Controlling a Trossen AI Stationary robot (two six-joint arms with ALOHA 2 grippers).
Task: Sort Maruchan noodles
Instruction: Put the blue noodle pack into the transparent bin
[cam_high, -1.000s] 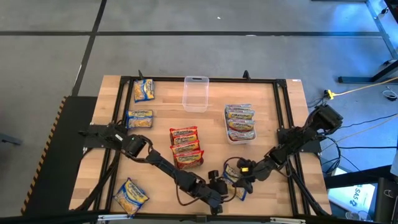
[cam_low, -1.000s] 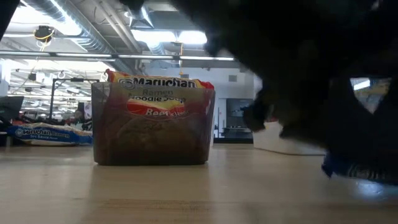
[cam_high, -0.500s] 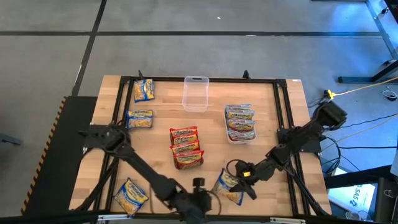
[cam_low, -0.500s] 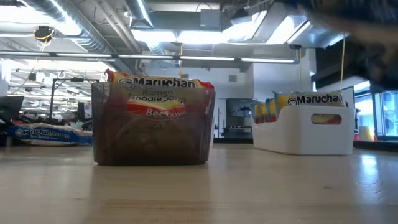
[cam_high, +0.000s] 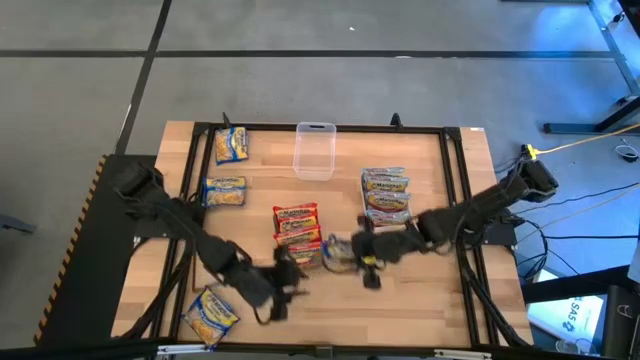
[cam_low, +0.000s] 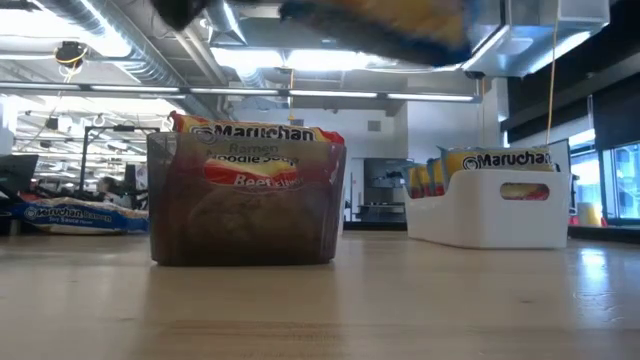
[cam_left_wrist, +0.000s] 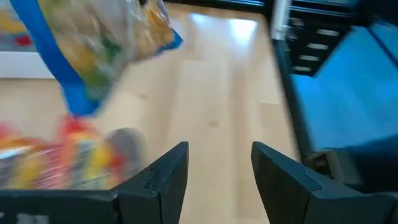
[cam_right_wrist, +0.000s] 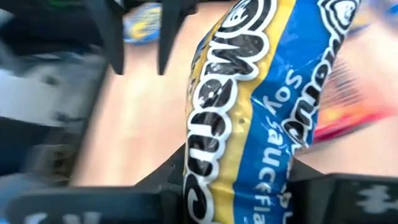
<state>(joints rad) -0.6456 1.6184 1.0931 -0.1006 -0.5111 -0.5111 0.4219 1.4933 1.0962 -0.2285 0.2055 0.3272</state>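
My right gripper (cam_high: 352, 250) is shut on a blue Maruchan noodles packet (cam_high: 338, 251) and holds it in the air beside the clear container of red packets (cam_high: 299, 236). Up close, the held packet (cam_right_wrist: 249, 106) is clamped between my right gripper's (cam_right_wrist: 242, 183) fingers. My left gripper (cam_high: 283, 288) stands open over the table's front left part, with nothing between its fingers (cam_left_wrist: 165, 180); the held packet (cam_left_wrist: 102, 43) shows ahead of it. Loose blue packets lie at the back left (cam_high: 231, 145), the left (cam_high: 224, 190) and the front left (cam_high: 210, 312).
A white bin (cam_high: 372, 218) holds silvery-blue packets (cam_high: 386, 192). A clear container (cam_high: 314, 150) stands at the back centre with nothing in it. The low view shows the red-packet container (cam_low: 245, 195) and the white bin (cam_low: 495, 205) on the wooden table (cam_high: 430, 290).
My right gripper closed on the blue packet at the table's front, lifted it and carried it left toward the red packets. My left arm swung away from the front centre to the left.
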